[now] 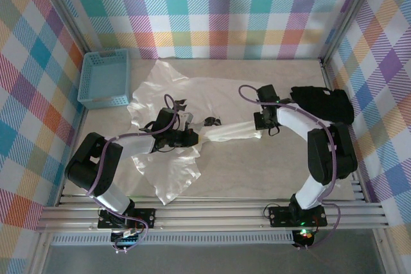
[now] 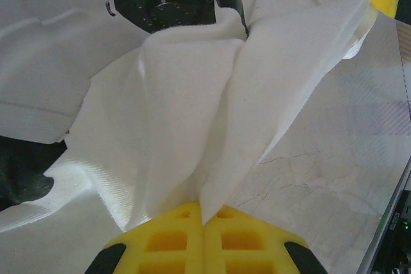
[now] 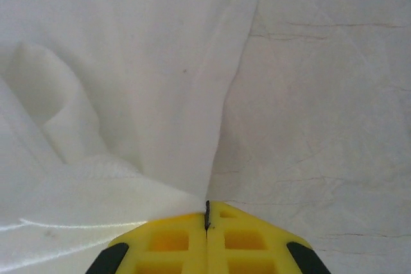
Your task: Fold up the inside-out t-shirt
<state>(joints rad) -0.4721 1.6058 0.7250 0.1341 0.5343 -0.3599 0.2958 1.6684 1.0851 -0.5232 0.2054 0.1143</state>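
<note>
From above, the left gripper (image 1: 194, 138) has its tips lost among folds of the t-shirt (image 1: 192, 88), and the right gripper (image 1: 261, 132) hides its own beneath its wrist. Both wrist views cut the yellow fingers (image 2: 167, 243) off at the bottom edge. A small dark thing (image 1: 210, 120) on the t-shirt is too small to identify.

Count: 1 white t-shirt (image 1: 212, 91), 1 blue basket (image 1: 103, 102), 1 black garment (image 1: 324, 104), 1 table (image 1: 257, 171). 2 arms: left arm (image 1: 96, 165), right arm (image 1: 324, 152). 2 grippers: left gripper (image 2: 204, 216), right gripper (image 3: 207, 215). 2 yellow fingers (image 2: 167, 242) per gripper.
</note>
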